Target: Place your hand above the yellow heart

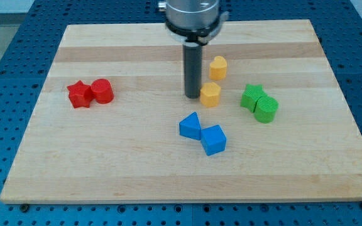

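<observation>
Two yellow blocks sit right of the board's middle. The lower yellow block (210,94) looks like a pentagon. The upper yellow block (217,66) looks like a heart, though I cannot be sure of either shape. My tip (192,96) rests on the board just to the left of the lower yellow block, close to it or touching it. The upper yellow block is up and to the right of my tip, clear of the rod.
A red star (78,94) and a red cylinder (102,91) touch at the view's left. A green star (252,96) and a green cylinder (266,109) sit at the right. A blue triangle (191,125) and a blue cube (213,139) lie below my tip on the wooden board (137,169).
</observation>
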`<state>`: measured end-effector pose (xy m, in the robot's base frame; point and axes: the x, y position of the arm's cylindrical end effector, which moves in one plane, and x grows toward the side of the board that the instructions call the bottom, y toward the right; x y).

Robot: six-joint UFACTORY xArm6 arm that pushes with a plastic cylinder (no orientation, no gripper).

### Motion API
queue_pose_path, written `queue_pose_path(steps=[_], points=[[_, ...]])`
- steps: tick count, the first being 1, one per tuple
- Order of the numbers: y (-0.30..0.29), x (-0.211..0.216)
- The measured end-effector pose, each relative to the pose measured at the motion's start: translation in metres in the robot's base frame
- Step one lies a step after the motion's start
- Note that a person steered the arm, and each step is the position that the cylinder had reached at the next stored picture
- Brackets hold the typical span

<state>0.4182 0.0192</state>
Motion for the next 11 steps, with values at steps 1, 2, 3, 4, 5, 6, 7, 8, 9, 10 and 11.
queue_pose_path(steps=[1,2,3,4,5,6,7,8,9,10,11], points=[[0.043,0.0],[0.079,0.0],[0.081,0.002],[0.069,0.007],[0.032,0.01],[-0.002,0.004],[-0.028,-0.04],[-0.006,-0.125],[0.018,-0.132],[0.054,-0.121],[0.054,-0.116]])
